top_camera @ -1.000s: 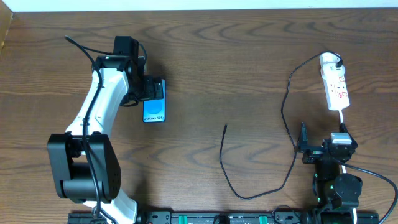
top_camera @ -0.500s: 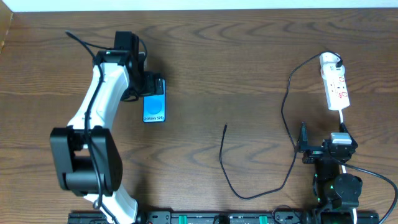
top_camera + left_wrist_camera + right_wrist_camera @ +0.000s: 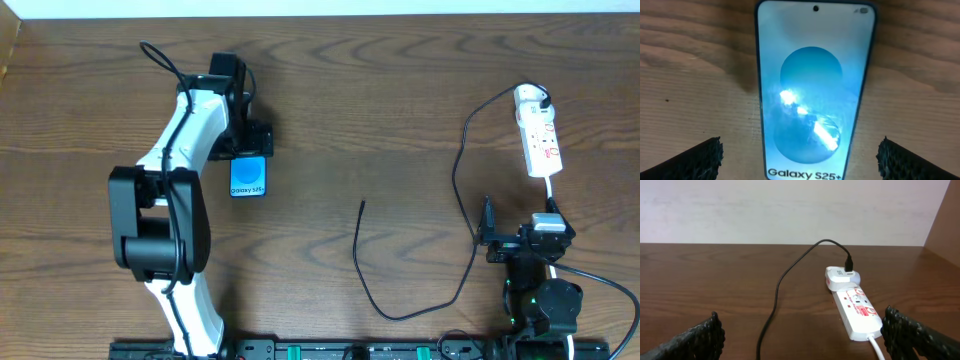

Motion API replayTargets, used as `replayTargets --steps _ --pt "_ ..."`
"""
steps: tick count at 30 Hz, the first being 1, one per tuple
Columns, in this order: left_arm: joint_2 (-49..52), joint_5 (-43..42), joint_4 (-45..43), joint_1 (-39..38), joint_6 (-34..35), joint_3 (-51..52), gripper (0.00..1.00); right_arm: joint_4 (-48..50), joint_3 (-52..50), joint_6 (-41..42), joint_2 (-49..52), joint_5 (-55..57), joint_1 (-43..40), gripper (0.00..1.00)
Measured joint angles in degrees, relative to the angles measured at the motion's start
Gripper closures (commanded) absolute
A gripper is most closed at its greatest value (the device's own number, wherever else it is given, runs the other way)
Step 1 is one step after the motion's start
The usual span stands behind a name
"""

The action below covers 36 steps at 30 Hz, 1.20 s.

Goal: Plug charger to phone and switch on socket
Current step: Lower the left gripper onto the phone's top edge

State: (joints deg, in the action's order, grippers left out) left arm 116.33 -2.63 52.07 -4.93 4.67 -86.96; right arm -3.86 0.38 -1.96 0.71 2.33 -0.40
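The phone (image 3: 248, 178) lies flat on the wooden table, its blue screen reading "Galaxy S25+". My left gripper (image 3: 250, 148) hovers over its far end, open wide. In the left wrist view the phone (image 3: 815, 90) lies between my fingertips (image 3: 695, 160), untouched. The charger (image 3: 458, 170), a thin black cable, runs from the white plug head (image 3: 530, 97) on the socket (image 3: 541, 140) down in a loop to its free tip (image 3: 362, 204) at mid table. My right gripper (image 3: 520, 232) is open and empty, just before the socket (image 3: 857, 307); the cable (image 3: 780, 285) passes to the left of its fingers.
The socket's white cord (image 3: 552, 190) runs down toward the right arm's base. The table's back edge meets a pale wall (image 3: 790, 210). A black rail (image 3: 330, 350) lines the front edge.
My left arm has swung to the right and its gripper now covers the phone's far end. The phone, cable, socket and right arm have not moved.
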Motion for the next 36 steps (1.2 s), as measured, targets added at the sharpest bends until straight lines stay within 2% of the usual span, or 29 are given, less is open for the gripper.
replayTargets --steps 17,36 --pt "1.22 0.0 -5.11 0.0 2.75 0.04 0.01 0.0 0.0 0.0 0.0 0.0 0.0 0.01" --pt "1.22 -0.04 -4.81 0.0 3.02 0.31 0.02 0.0 0.0 0.0 0.0 0.0 0.0 0.01"
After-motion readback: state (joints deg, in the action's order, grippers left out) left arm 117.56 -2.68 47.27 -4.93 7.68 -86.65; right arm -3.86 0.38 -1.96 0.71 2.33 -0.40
